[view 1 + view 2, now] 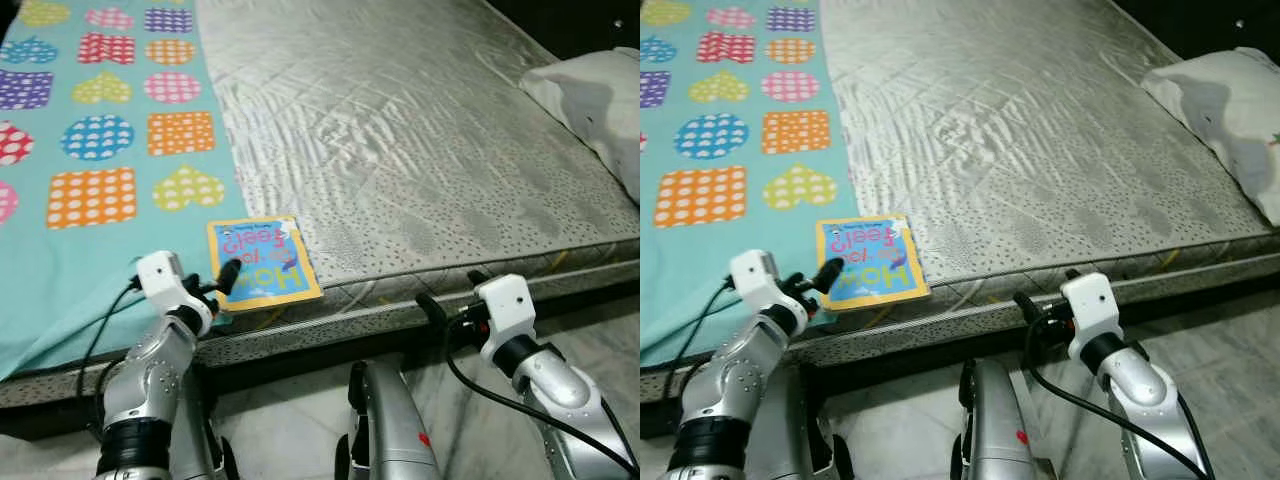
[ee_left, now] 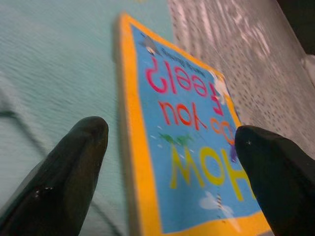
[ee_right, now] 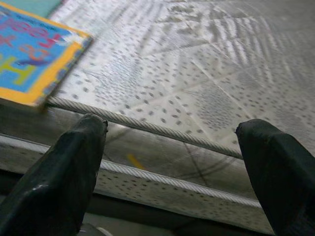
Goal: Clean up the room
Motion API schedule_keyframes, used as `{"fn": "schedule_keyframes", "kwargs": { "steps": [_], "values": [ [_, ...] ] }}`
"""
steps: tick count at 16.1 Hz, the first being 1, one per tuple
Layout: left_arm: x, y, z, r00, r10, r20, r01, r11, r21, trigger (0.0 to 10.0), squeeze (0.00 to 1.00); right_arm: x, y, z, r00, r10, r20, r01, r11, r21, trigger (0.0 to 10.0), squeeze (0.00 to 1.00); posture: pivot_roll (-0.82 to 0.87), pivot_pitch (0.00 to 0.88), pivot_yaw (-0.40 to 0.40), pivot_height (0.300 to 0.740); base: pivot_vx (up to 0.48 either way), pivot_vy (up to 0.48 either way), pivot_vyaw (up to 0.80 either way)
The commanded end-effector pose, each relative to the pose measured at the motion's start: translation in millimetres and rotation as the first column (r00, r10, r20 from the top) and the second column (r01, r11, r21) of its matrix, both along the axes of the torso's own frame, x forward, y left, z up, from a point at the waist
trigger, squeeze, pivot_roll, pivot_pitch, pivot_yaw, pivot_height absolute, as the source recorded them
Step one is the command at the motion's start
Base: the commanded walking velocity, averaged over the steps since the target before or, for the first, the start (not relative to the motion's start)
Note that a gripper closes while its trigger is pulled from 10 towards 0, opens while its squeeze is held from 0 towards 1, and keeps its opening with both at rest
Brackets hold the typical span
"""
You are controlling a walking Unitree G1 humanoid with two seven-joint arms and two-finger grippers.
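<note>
The book (image 1: pixel 263 263) lies flat at the bed's (image 1: pixel 420 170) near edge, half on the sheet (image 1: pixel 100 150), straight ahead of my left gripper (image 2: pixel 167 147), whose wide jaws straddle its page-edge side, while my right gripper (image 3: pixel 172 142), also wide, waits farther off.

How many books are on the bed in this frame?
1: the book lies at the mattress's near edge, partly on the teal sheet, between the open left gripper's fingers.
</note>
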State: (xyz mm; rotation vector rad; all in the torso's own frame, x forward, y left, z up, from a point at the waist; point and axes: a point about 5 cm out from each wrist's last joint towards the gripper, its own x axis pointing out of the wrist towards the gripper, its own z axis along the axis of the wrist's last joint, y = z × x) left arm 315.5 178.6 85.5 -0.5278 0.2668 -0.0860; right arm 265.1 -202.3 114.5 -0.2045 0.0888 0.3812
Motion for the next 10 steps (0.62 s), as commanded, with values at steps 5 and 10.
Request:
{"fn": "schedule_keyframes", "kwargs": {
  "steps": [5,10],
  "values": [
    [4.5,-17.9,-14.9,0.991,-0.072,-0.114,0.055,0.987,-0.149,10.0,0.0,-13.6,12.1,29.2,0.98,0.181,-0.08,-0.167,0.974,0.155,10.0,0.0,-0.21,0.177,-0.129,0.518,0.0,0.0,0.0],
    [4.3,-14.6,-16.8,0.985,-0.062,-0.161,0.024,0.974,-0.227,10.0,0.0,-13.2,17.2,33.7,0.976,0.192,-0.101,-0.173,0.971,0.165,10.0,0.0,-0.2,0.177,-0.126,0.518,0.0,0.0,0.0]
  ]
}}
